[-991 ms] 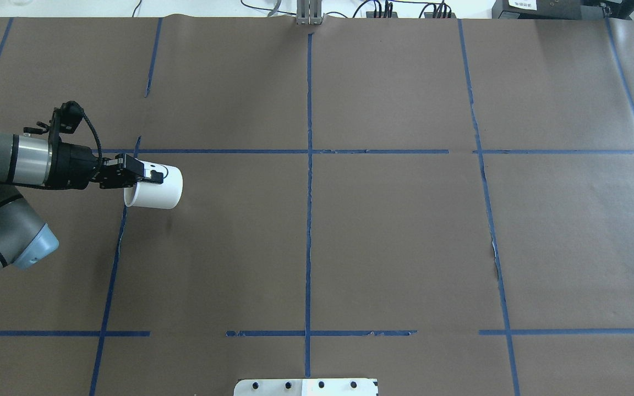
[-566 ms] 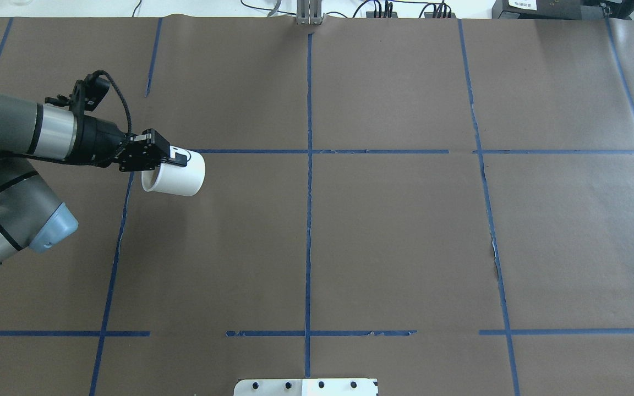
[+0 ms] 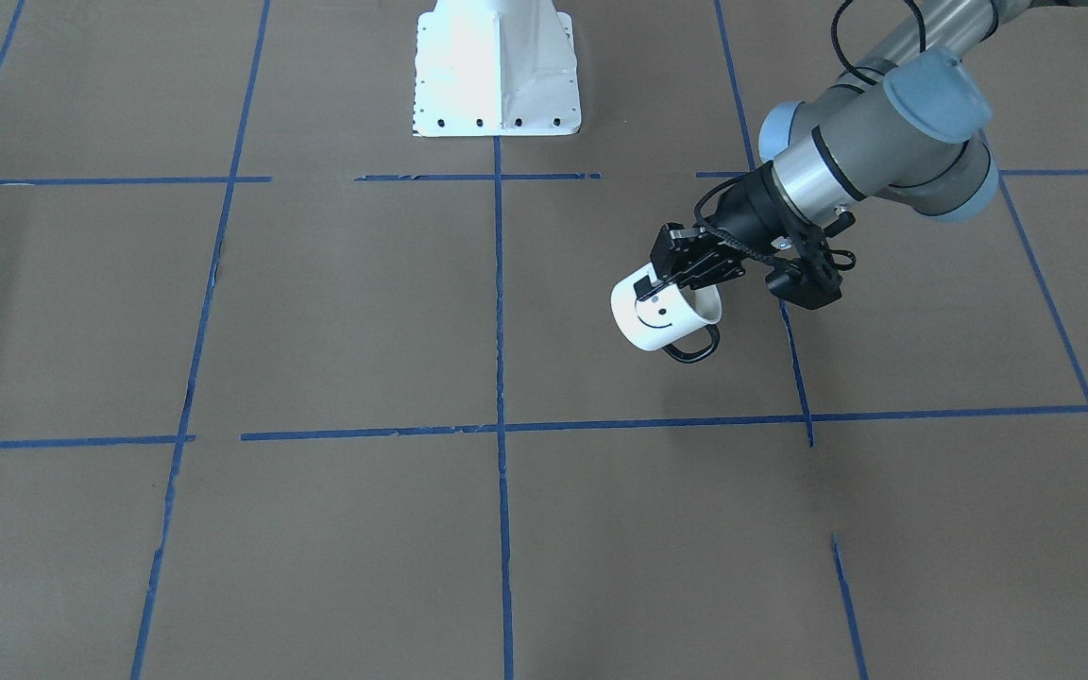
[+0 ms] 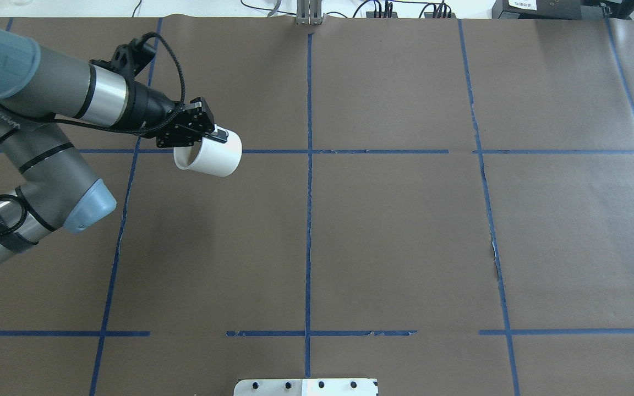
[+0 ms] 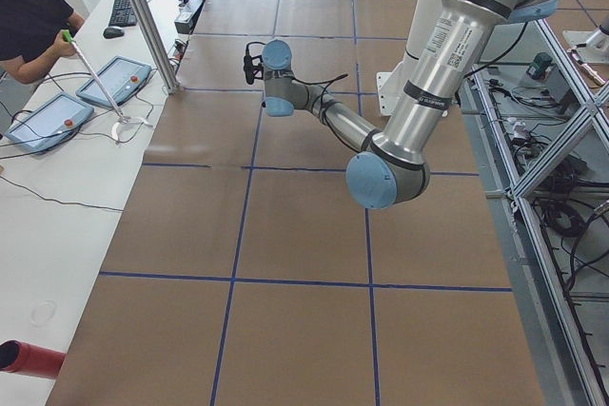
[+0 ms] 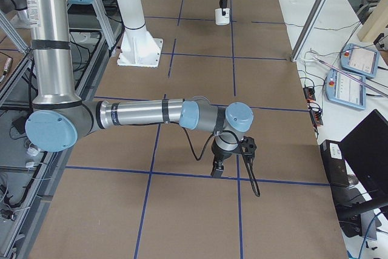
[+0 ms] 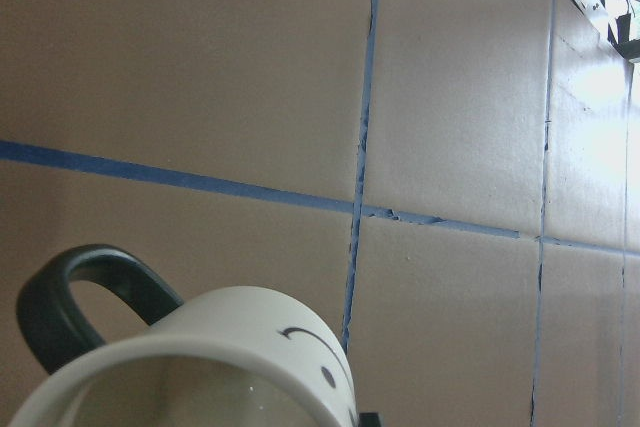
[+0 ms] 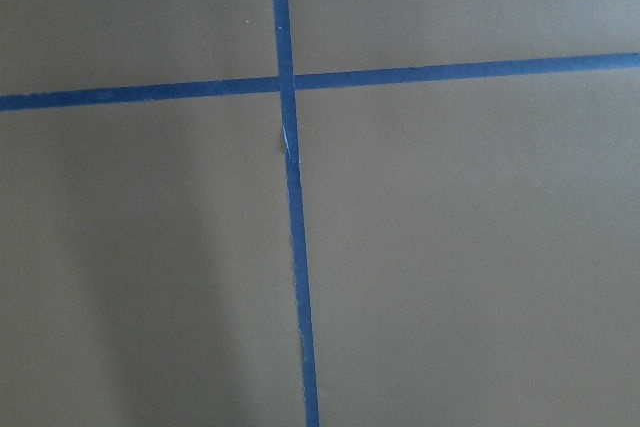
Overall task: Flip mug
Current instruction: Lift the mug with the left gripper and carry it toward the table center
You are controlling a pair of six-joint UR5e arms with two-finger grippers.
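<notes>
Two arms in shot, only one with anything in it. Nearest in the right-side view is the right gripper (image 6: pixel 217 171), hanging low over the table (image 4: pixel 394 236) in the lower middle of the frame, just above a blue tape line (image 8: pixel 290 197). I can't tell from that angle whether it's wide or pinched, and its own wrist camera shows only paper and tape.

Far end of that view, top centre, is the mug (image 6: pixel 222 16). In the front-facing view it sits right of centre, and the left gripper (image 3: pixel 657 283) is clamped narrow on its wall at the rim, one finger (image 3: pixel 643 288) lying outside just above the smiley face (image 3: pixel 654 316) and the other hidden. The mug is tipped about sideways and looks lifted clear of the paper, with the black handle (image 3: pixel 692 351) pointing at the bottom of the frame.

From overhead it's upper left, over a horizontal tape line, mouth facing left and slightly up the frame.
</notes>
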